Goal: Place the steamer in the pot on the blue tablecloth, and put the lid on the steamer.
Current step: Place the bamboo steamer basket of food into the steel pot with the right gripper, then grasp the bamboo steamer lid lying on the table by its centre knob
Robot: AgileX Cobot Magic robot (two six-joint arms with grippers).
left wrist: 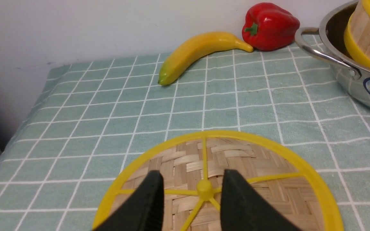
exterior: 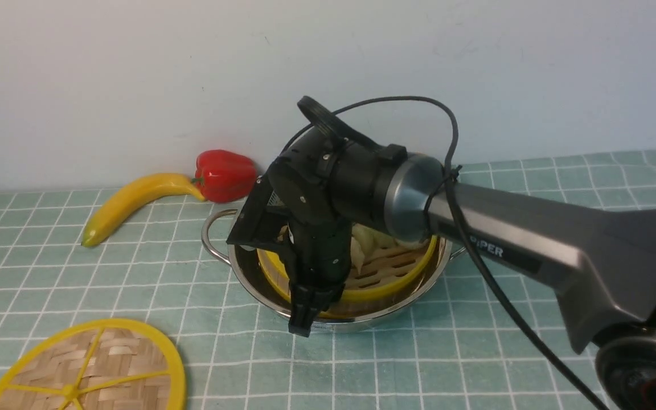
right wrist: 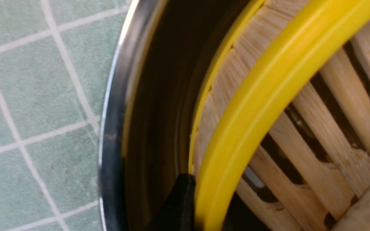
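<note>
The steamer (exterior: 390, 291) is in the pot (exterior: 373, 324) at the centre of the front view, on the cloth (exterior: 476, 353), with a pale lump (exterior: 365, 242) on its slats. The right claw (exterior: 305, 319) reaches down at the lower left of its rim, clenched on the wall. The lid (exterior: 106, 364) lies flat in the lower left corner, well apart from the pot. A banana (exterior: 128, 205) and a pepper (exterior: 224, 175) lie in the upper left, touching.

In the left wrist view the left claw (left wrist: 192, 175) hangs released above the lid, its fingers (left wrist: 153, 199) either side of the hub (left wrist: 204, 189) without touching it. The steamer's wall leans there and rises above the pot's rim.

The right wrist view shows one black finger (right wrist: 178, 205) in the gap between the pot's wall and the steamer's, pressed against the yellow rim; the other finger is hard to make out.
</note>
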